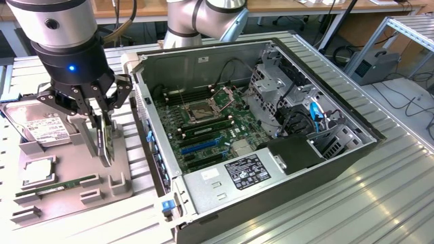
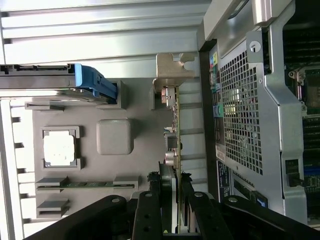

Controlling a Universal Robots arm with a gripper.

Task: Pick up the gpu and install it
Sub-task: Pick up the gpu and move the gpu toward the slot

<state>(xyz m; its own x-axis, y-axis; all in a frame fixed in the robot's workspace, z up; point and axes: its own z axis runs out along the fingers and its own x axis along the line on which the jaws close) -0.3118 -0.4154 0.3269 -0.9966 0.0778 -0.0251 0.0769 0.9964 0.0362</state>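
Observation:
The gpu [image 1: 106, 152] is a thin dark card held edge-on above the grey parts tray [image 1: 71, 162], just to the exterior view's left of the open computer case [image 1: 318, 168]. My gripper [image 1: 102, 145] reaches straight down over it with one finger on each side. In the wrist view the black fingers [image 2: 167, 175] press against both faces of the gpu [image 2: 173, 125], whose silvery end bracket [image 2: 172, 67] sits at the far end. The gripper [image 2: 176, 177] is shut on the card, which is raised clear of its tray slot.
The tray holds a hard drive [image 1: 42, 128] with a white label, a CPU [image 1: 38, 170] and a green RAM stick [image 1: 58, 187]. Inside the case lies the motherboard [image 1: 203, 127] with blue slots. The case's perforated rear panel [image 2: 240, 115] stands close beside the card.

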